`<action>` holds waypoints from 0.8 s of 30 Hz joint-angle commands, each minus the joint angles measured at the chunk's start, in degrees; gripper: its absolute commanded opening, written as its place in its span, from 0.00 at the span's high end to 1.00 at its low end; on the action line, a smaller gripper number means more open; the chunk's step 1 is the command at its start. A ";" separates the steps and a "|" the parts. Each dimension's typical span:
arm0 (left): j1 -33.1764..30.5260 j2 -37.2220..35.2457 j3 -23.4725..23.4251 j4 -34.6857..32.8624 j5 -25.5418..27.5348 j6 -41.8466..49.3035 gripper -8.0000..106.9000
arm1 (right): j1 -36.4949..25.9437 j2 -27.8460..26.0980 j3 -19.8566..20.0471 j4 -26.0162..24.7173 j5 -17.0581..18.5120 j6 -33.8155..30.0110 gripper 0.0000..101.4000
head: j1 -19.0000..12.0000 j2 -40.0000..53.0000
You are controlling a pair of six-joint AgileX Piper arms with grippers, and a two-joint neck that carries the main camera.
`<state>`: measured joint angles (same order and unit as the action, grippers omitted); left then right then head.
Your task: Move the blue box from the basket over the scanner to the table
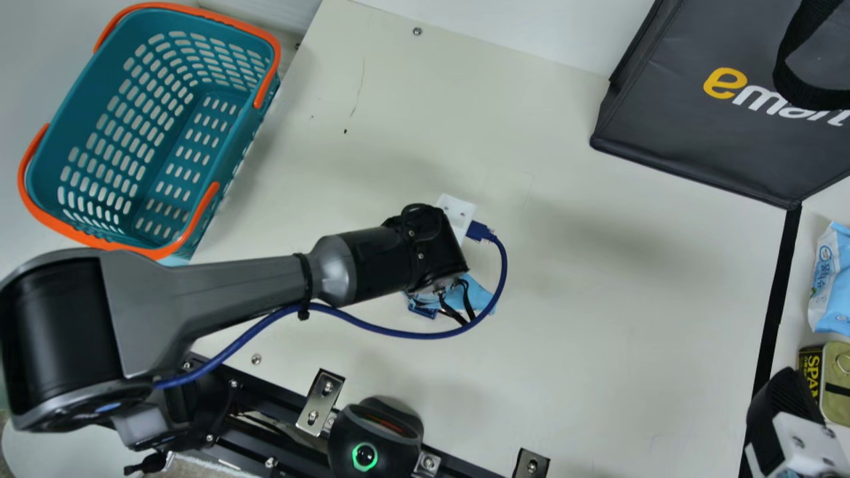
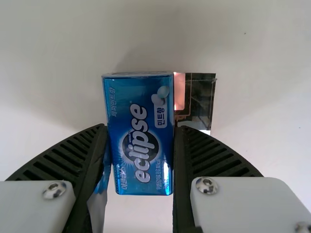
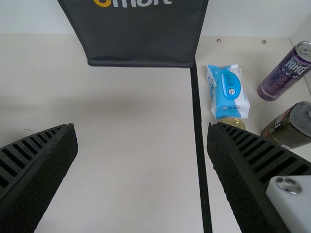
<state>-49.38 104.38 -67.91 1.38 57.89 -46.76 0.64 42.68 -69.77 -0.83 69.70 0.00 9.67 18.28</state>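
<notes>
Main view's got the teal basket (image 1: 99,99) far left, then the scanner (image 1: 375,441) at the table's (image 1: 597,318) near edge. Left gripper (image 1: 435,249) is over the tabletop, clamped on the blue box (image 2: 138,141). Dark bag (image 1: 704,133) next, then the right gripper (image 1: 783,405), fingers wide apart, nothing fancy.

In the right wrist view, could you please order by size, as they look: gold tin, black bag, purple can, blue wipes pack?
1. Black bag
2. Blue wipes pack and purple can: too close to rank
3. Gold tin, partly hidden
</notes>
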 commanded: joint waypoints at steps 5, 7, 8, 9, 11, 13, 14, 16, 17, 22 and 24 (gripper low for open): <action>0.31 0.32 0.15 -0.70 -0.14 0.41 0.62 | 0.00 0.00 0.00 0.00 0.00 0.00 0.06 | -1.75 0.14; 0.40 0.40 0.21 -0.90 -0.21 0.57 0.57 | 0.00 0.00 0.00 0.00 0.00 0.00 0.06 | -1.75 0.14; 0.43 0.42 0.27 -1.01 -0.26 0.65 0.54 | 0.00 0.00 0.00 0.00 0.00 0.00 0.06 | -1.75 0.14; 0.49 0.46 0.29 -1.11 -0.30 0.76 0.51 | 0.00 0.00 0.00 0.00 0.00 0.00 0.06 | -1.75 0.14; 0.57 0.50 0.33 -1.35 -0.38 0.94 0.45 | 0.00 0.00 0.00 0.00 -0.13 0.00 0.06 | -1.75 0.14; 0.75 0.38 0.42 -1.91 -0.58 1.37 0.39 | 0.00 0.00 0.00 0.00 -0.13 0.00 0.06 | -1.75 0.14; 0.89 0.21 0.47 -2.27 -0.70 1.66 0.36 | 0.00 0.00 0.00 0.00 -0.13 0.00 0.06 | -1.75 0.14; 1.28 -0.46 0.65 -3.15 -0.98 2.43 0.30 | 0.00 0.00 0.00 0.00 -0.13 0.00 0.06 | -1.75 0.14; 1.52 -0.98 0.80 -3.65 -1.13 2.91 0.28 | 0.00 0.00 0.00 0.00 -0.13 0.00 0.06 | -1.75 0.14; 3.37 -4.79 1.67 -6.70 -1.76 6.21 0.15 | 0.00 0.00 0.00 0.00 -0.13 0.00 0.06 | -1.75 0.14; 4.37 -6.71 2.09 -7.89 -1.80 7.83 0.15 | 0.00 0.00 0.00 0.00 -0.13 0.00 0.06 | -1.75 0.14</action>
<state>-45.39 99.01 -65.95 -5.90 56.20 -40.04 0.64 42.68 -69.77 -0.83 69.57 0.00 9.67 18.28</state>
